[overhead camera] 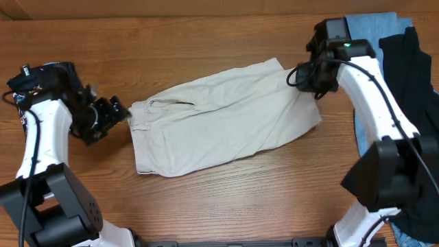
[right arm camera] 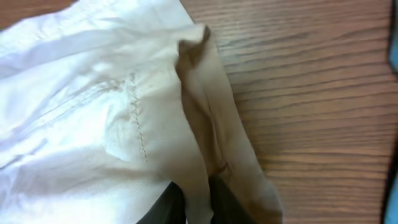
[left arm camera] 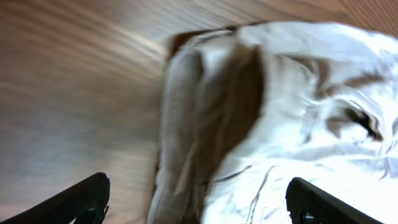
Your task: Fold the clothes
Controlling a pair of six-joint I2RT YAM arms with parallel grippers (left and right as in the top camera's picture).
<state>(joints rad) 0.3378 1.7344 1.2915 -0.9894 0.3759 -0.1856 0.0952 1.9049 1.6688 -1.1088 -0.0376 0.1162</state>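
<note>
Pale beige shorts (overhead camera: 219,120) lie flattened across the middle of the wooden table, waistband to the left and leg hems to the right. My left gripper (overhead camera: 118,113) sits just off the waistband edge. In the left wrist view it (left arm camera: 199,208) is open, its fingers (left arm camera: 81,202) spread wide, one over bare wood and the other over the cloth (left arm camera: 280,112). My right gripper (overhead camera: 310,84) is at the upper right leg hem. In the right wrist view a fold of the hem (right arm camera: 211,124) runs down between its two dark fingers (right arm camera: 165,208), which stand close together on it.
A light blue garment (overhead camera: 370,27) and a black garment (overhead camera: 411,75) lie piled at the table's right side, behind and under the right arm. Bare wood (overhead camera: 206,206) runs along the front of the shorts.
</note>
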